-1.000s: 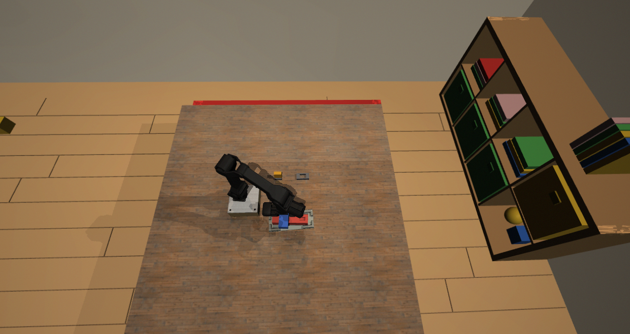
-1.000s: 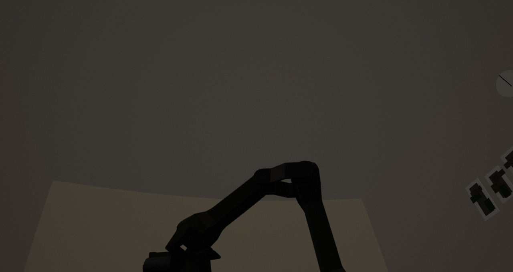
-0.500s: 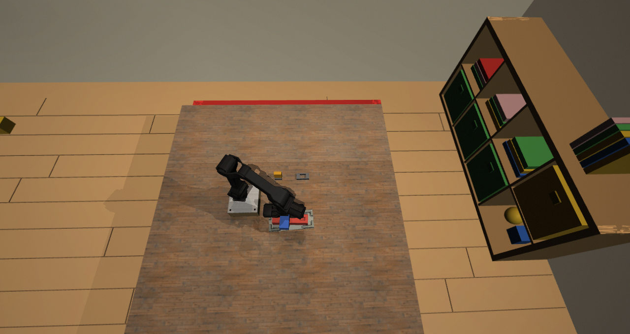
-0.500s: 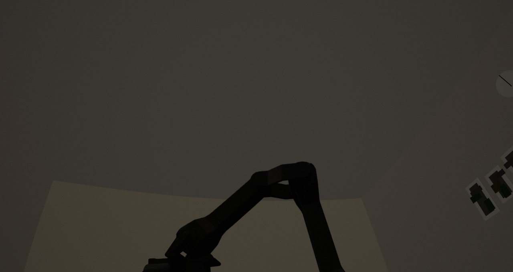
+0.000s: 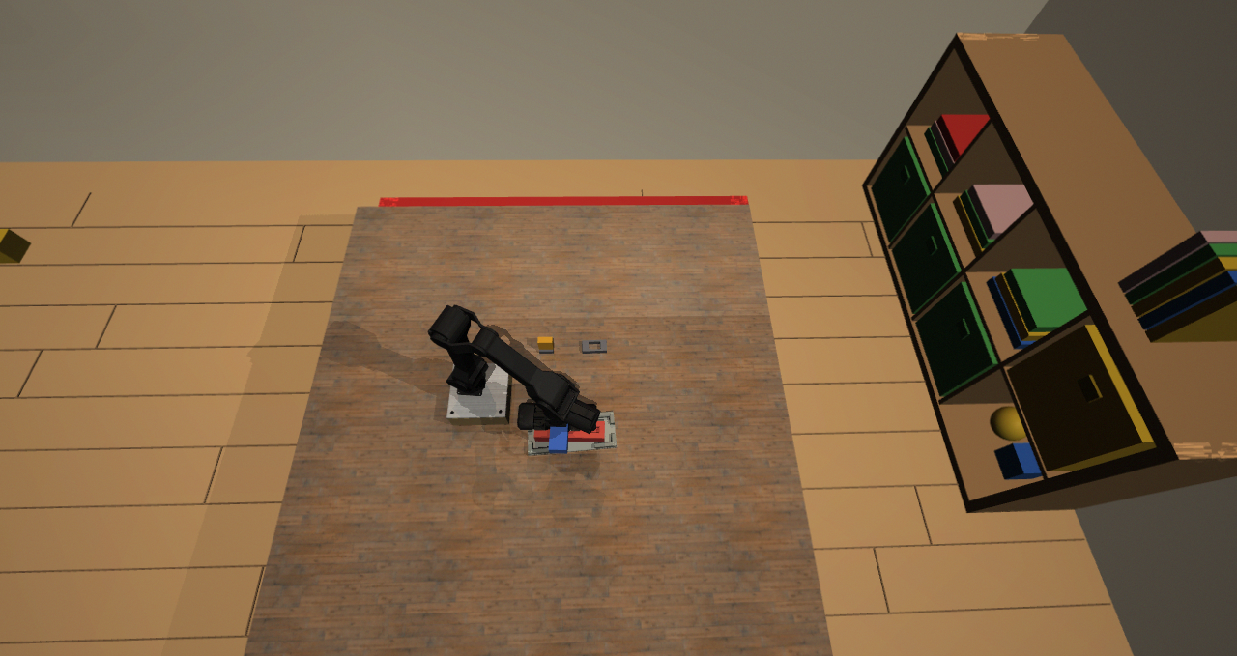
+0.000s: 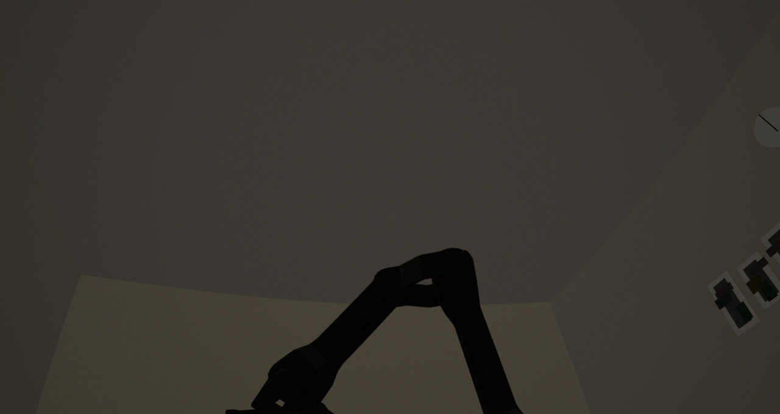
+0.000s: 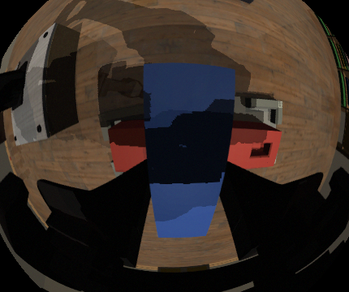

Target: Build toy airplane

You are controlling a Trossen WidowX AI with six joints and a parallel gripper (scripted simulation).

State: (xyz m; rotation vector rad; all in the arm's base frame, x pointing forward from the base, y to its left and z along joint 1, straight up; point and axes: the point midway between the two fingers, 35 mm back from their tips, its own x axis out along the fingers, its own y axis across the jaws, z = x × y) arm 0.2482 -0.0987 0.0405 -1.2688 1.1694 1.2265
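Observation:
The red fuselage (image 5: 586, 434) (image 7: 129, 153) lies in the pale grey jig (image 5: 585, 448) (image 7: 278, 112). An empty rectangular socket (image 7: 260, 150) shows near its right end. The blue wing (image 5: 559, 441) (image 7: 188, 91) lies crosswise over the fuselage. My gripper (image 7: 183, 162) is shut on the wing, a finger against each long side. The wing's tab and the fuselage's middle socket are hidden under the wing, so I cannot tell whether the tab is in. The orange tail fin (image 5: 544, 341) stands apart on the table, behind the jig. The exterior view shows only the dark arm.
A small grey slotted block (image 5: 593, 346) lies right of the tail fin. The silver arm base (image 5: 476, 406) (image 7: 32, 105) is left of the jig. A shelf (image 5: 1021, 133) stands beyond the table (image 5: 675, 548) on the right.

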